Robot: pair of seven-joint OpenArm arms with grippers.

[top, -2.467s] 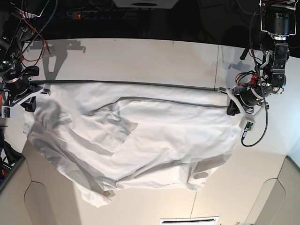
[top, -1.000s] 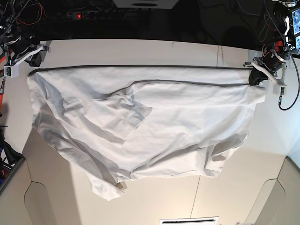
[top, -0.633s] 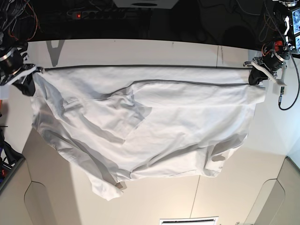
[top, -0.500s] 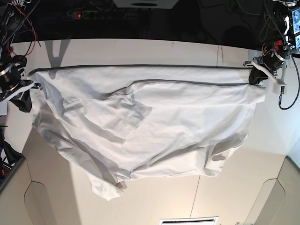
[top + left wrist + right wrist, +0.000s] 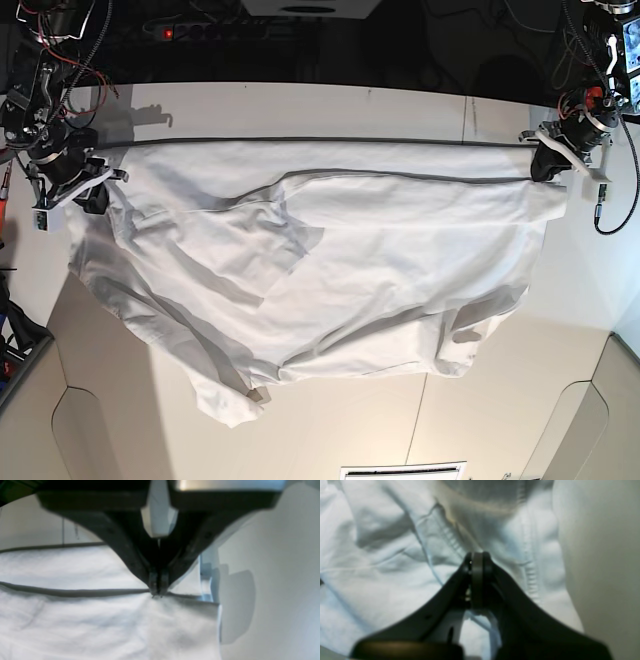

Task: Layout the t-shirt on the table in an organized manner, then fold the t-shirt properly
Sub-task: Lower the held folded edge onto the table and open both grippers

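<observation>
Two arms stretch the t-shirt [image 5: 330, 270] over the table [image 5: 300, 110].

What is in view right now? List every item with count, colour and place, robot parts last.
t-shirt: one, white, stretched across the table, lower part wrinkled and lying on it.
table: one, off-white, under the shirt, with a thin dark seam.
power strip: one, dark with a red light, behind the table's far edge.
left gripper: one, black, jaws shut on the shirt's top edge.
right gripper: one, black, jaws shut, tips against the shirt by a stitched hem.
</observation>
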